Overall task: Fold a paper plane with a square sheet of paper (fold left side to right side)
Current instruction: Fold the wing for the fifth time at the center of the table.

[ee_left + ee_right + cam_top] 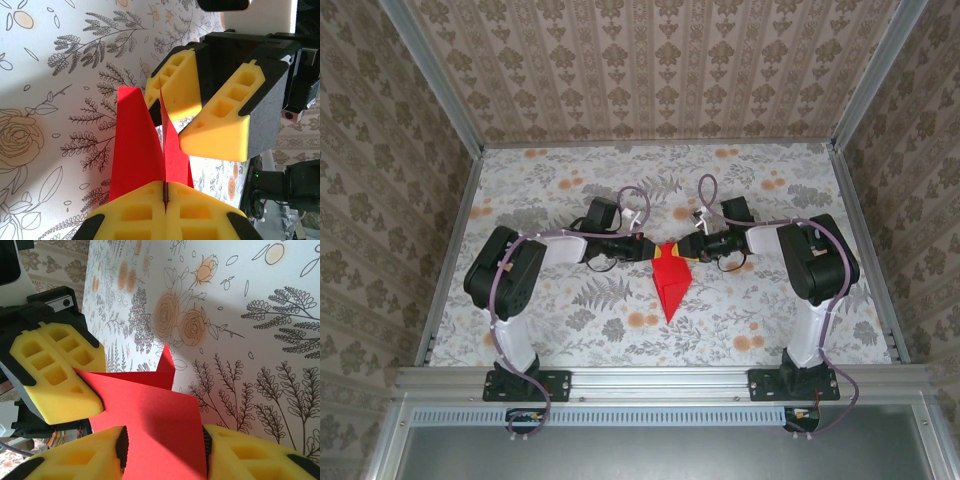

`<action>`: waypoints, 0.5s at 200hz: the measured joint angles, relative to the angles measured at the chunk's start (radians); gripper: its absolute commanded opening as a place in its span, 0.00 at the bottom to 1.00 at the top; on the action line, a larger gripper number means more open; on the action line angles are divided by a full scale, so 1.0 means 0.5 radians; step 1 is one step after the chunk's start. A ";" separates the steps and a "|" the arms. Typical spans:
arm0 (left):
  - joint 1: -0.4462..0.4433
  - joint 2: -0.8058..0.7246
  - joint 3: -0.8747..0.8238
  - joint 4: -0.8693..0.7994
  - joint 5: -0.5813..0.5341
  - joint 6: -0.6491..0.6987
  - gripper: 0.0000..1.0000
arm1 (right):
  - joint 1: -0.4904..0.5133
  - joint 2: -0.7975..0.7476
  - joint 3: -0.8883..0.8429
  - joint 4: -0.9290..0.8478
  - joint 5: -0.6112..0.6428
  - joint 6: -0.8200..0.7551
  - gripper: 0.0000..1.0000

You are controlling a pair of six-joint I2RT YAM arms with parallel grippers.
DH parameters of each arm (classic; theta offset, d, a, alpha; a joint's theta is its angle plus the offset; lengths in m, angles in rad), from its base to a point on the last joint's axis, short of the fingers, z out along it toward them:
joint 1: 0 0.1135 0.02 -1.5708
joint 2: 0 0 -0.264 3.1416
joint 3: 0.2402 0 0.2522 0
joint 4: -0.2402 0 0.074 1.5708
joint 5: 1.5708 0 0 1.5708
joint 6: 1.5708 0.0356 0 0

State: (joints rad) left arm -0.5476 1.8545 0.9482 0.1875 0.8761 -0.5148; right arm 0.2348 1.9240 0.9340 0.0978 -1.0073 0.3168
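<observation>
currently red paper plane [670,285], creased pointed dart, pinched by left tool [165,190] w/ right tool [164,442] spread.

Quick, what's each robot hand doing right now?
Left gripper: shut, pinching the folded bright red paper plane.
Right gripper: open, its jaws standing either side of that plane.

Red paper plane [671,285]: folded pointed dart, flaps raised, tip nearward.
</observation>
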 measured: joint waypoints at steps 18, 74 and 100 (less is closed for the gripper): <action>0.001 0.014 0.000 -0.002 -0.001 0.019 0.00 | 0.000 -0.017 0.000 -0.032 -0.002 -0.018 0.36; 0.011 0.061 0.000 -0.016 -0.002 0.047 0.00 | 0.000 -0.137 0.000 -0.182 0.002 -0.103 0.20; 0.014 0.090 0.002 -0.017 -0.002 0.060 0.12 | 0.000 -0.151 0.001 -0.271 0.026 -0.150 0.05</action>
State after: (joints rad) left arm -0.5407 1.8996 0.9489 0.1791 0.8753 -0.4850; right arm 0.2348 1.8484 0.9344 -0.0376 -0.9943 0.2420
